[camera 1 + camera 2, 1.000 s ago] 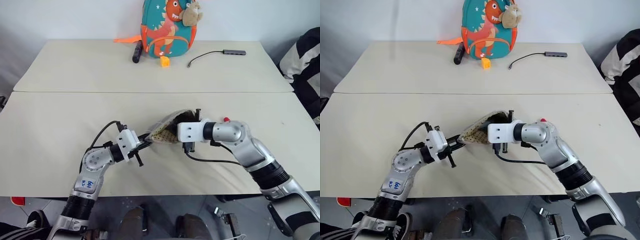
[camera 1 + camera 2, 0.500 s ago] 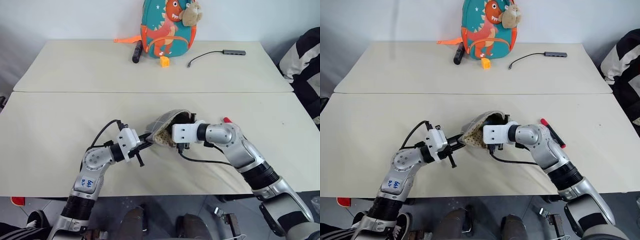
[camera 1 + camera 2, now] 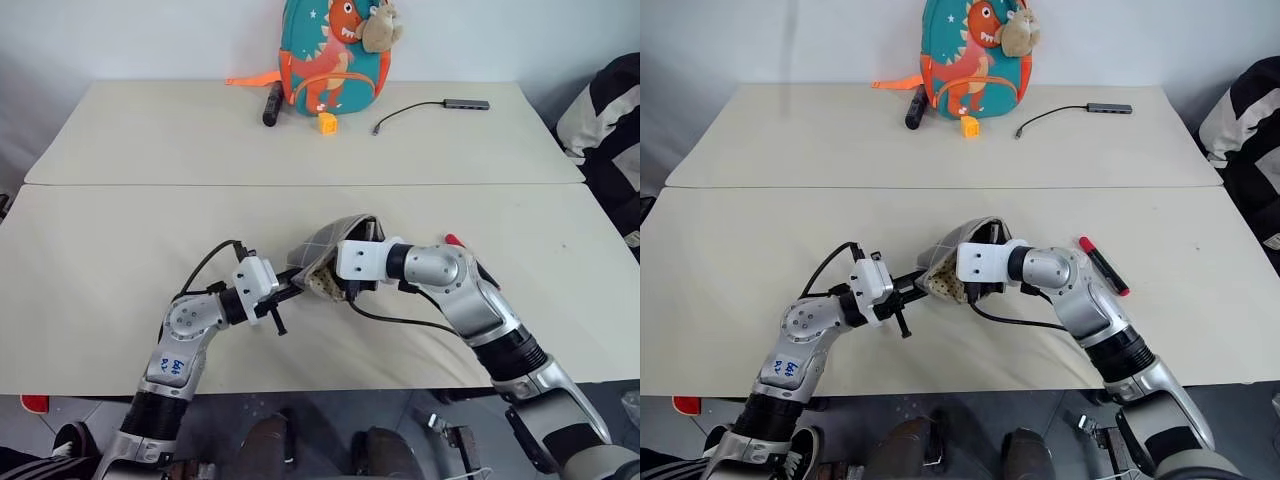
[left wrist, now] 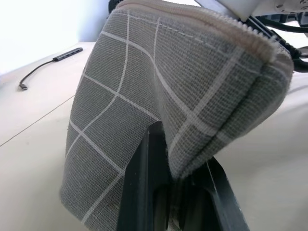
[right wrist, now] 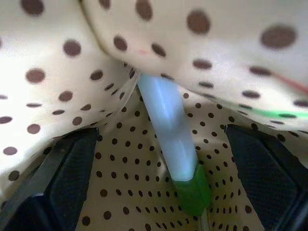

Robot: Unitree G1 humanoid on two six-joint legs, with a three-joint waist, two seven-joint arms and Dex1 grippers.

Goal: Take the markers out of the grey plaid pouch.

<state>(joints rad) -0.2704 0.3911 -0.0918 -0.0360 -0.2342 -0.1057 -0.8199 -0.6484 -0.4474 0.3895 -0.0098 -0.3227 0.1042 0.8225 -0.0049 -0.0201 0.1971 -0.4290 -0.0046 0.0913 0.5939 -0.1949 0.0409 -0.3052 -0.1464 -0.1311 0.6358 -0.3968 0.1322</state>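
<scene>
On the near bench [image 3: 730, 330], the left gripper [image 3: 917, 285] is clenched on a lower corner edge of the grey plaid pouch [image 3: 328, 240], its two black fingers [image 4: 144, 187] pinching a fold of the checked fabric so that the pouch stands raised off the surface with its zipped mouth turned toward the right arm. The right gripper [image 3: 970, 290] is pushed into that mouth with its jaws spread wide and grasping nothing; in the right wrist view its black fingers [image 5: 62, 178] stand apart on either side of the brown-dotted cream lining. Between them, down in the fold of the lining, lies the green marker [image 5: 171, 144], its pale barrel running to a bright green end, and neither finger touches it. The red marker [image 3: 1102, 266] lies outside the pouch on the near bench, just beyond the right forearm, with its black end pointing away from the pouch. Across the seam on the far bench [image 3: 150, 140], a teal dinosaur backpack [image 3: 335, 55] stands upright at the back edge with a small plush toy [image 3: 380, 25] hanging from it. A black cylinder [image 3: 272, 103] lies just left of the backpack, a small yellow-orange block [image 3: 326, 123] sits in front of it, and a grey adapter with a dark cable [image 3: 430, 108] lies to its right. A person's striped clothing [image 3: 610, 120] shows at the lower left.
</scene>
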